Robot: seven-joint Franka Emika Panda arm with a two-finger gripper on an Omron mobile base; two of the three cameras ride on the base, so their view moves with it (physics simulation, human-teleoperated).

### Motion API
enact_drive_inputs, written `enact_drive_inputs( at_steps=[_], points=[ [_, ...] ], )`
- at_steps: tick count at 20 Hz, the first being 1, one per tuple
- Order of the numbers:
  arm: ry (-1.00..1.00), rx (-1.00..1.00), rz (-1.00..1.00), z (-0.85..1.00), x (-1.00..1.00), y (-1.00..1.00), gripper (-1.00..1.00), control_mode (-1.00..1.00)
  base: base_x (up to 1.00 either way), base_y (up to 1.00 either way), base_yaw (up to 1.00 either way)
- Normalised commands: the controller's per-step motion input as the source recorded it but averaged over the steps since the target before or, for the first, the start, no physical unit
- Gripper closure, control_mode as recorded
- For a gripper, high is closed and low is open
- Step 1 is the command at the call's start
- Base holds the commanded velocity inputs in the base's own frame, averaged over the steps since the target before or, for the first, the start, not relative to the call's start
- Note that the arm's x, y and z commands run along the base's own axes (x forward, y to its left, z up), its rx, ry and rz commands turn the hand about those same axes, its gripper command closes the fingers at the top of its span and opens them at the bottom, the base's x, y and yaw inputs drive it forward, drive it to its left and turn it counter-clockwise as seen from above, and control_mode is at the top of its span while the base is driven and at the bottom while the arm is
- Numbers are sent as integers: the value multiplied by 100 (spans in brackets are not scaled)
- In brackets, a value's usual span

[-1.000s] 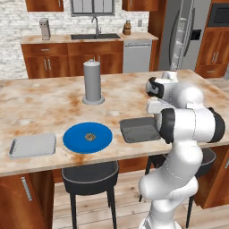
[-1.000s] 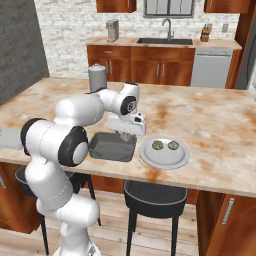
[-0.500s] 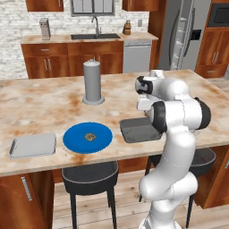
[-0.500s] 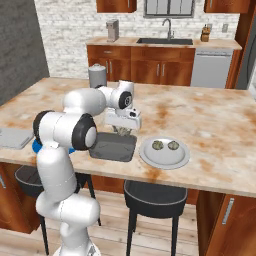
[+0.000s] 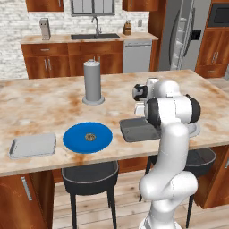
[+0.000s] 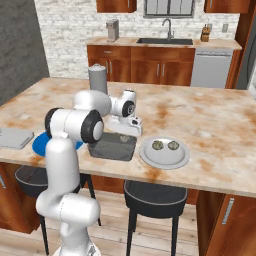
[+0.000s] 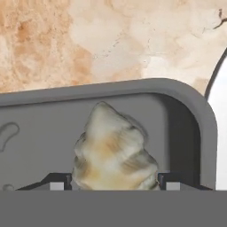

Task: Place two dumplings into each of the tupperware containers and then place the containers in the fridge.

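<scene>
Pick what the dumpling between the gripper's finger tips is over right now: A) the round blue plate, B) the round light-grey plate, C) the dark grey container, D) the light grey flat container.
C: in the hand view the dumpling sits between the finger tips with the dark grey container and its raised rim behind it, and in the right base view the gripper is at that container.

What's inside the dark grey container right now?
One dumpling sits between the gripper fingertips, over the dark grey container. Its underside is hidden, and the arm covers part of the floor in both base views.
</scene>
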Motion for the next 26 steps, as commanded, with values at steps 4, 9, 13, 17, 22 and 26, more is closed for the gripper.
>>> enact_drive_inputs(
  at_steps=[4, 9, 13, 17, 22, 26],
  points=[
    [-4, 0, 0, -36, -2, 0, 100, -100, 0, 0, 0],
    [-2, 0, 0, 0, -23, 0, 100, -100, 0, 0, 0],
    [-1, 0, 0, 0, -14, 0, -100, -100, 0, 0, 0],
    [0, 0, 0, 0, 0, 0, -100, -100, 0, 0, 0],
    [-4, 0, 0, 18, -7, -2, -100, -100, 0, 0, 0],
    [0, 0, 0, 49, -4, -7, -100, -100, 0, 0, 0]
  ],
)
